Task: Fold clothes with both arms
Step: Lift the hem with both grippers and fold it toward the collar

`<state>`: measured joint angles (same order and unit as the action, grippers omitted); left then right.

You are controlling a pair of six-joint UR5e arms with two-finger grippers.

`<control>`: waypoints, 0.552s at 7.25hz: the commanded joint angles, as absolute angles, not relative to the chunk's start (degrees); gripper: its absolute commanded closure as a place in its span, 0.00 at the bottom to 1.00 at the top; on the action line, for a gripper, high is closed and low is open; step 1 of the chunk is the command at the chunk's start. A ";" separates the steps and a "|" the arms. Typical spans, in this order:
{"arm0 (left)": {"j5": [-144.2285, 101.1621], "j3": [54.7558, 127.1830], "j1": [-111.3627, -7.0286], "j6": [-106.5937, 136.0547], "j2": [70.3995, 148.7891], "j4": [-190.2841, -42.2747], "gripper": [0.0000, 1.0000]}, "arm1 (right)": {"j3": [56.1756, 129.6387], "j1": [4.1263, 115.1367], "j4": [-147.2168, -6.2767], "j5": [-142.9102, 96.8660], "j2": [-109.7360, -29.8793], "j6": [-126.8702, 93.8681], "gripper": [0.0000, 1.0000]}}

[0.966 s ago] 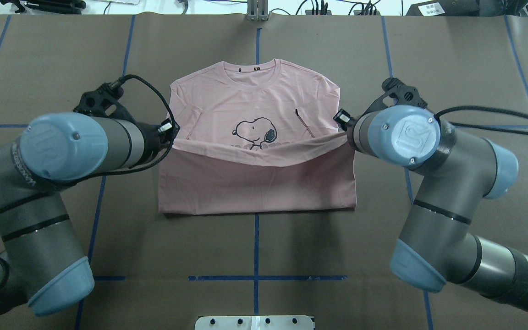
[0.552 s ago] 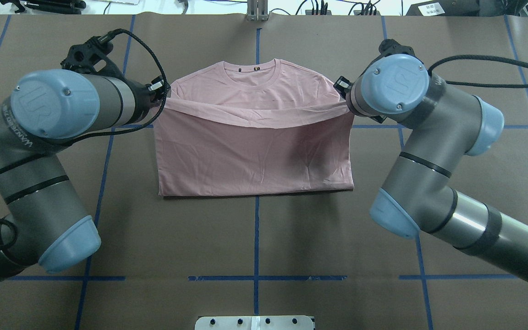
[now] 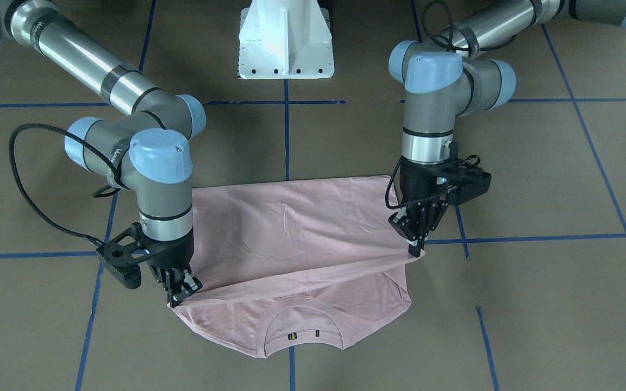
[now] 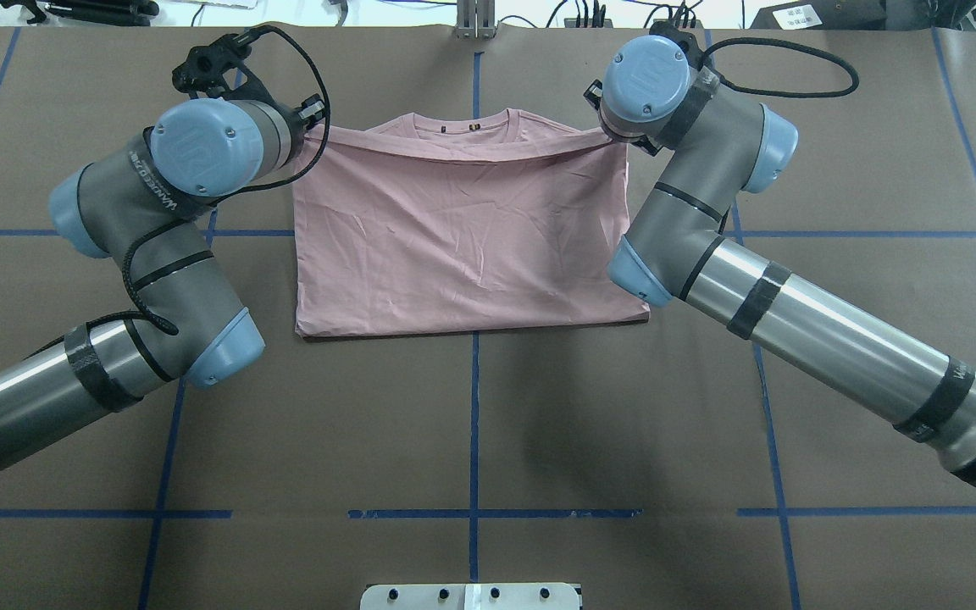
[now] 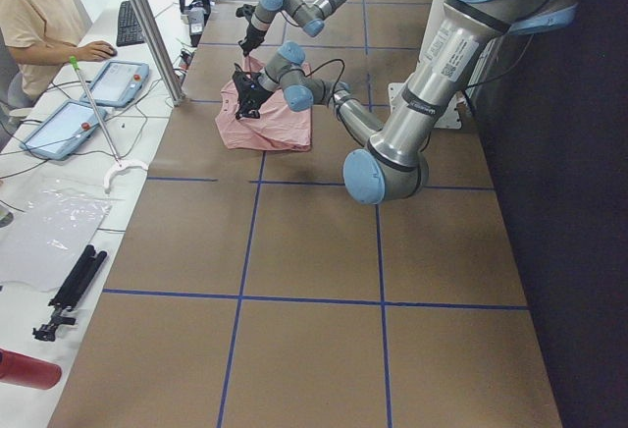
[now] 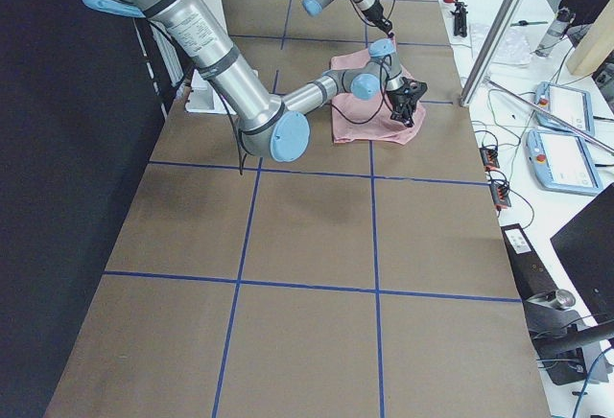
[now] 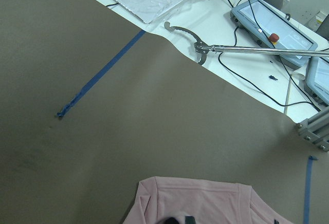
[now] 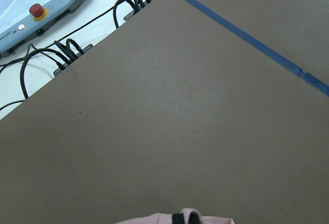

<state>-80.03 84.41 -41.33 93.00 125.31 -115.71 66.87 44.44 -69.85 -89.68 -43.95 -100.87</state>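
Note:
The pale pink T-shirt point(image 4: 463, 246) lies on the brown table, its lower half folded up over the chest, so the dog print is hidden. Only the collar point(image 4: 475, 127) and shoulders show past the carried hem. My left gripper point(image 3: 416, 247) is shut on the hem's corner by one shoulder, a little above the table. My right gripper point(image 3: 182, 293) is shut on the other hem corner by the opposite shoulder. In the overhead view the wrists cover both grippers. The shirt also shows in the left wrist view point(image 7: 205, 203) and in the right wrist view point(image 8: 154, 219).
The white pedestal base point(image 3: 286, 43) stands at the robot's side. Blue tape lines point(image 4: 473, 424) cross the table. Beyond the far edge lie cables point(image 8: 77, 49), teach pendants point(image 7: 272, 26) and a metal post point(image 4: 475, 21). An operator point(image 5: 39, 16) sits there.
Both grippers have carried the hem away from the robot, from mid-chest up to the shoulders. The dog print became covered and the near fold edge drew further from the robot.

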 commanded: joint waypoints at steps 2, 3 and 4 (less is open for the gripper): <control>-79.63 71.55 -41.22 92.64 129.02 -124.71 1.00 | 61.64 44.47 -65.16 -90.09 -43.16 -100.90 1.00; -79.89 70.76 -40.96 92.72 129.11 -124.98 0.90 | 59.96 44.39 -62.60 -90.17 -43.15 -100.90 1.00; -80.07 68.66 -40.52 92.72 128.85 -129.85 0.86 | 59.33 44.38 -62.58 -90.26 -43.07 -100.90 1.00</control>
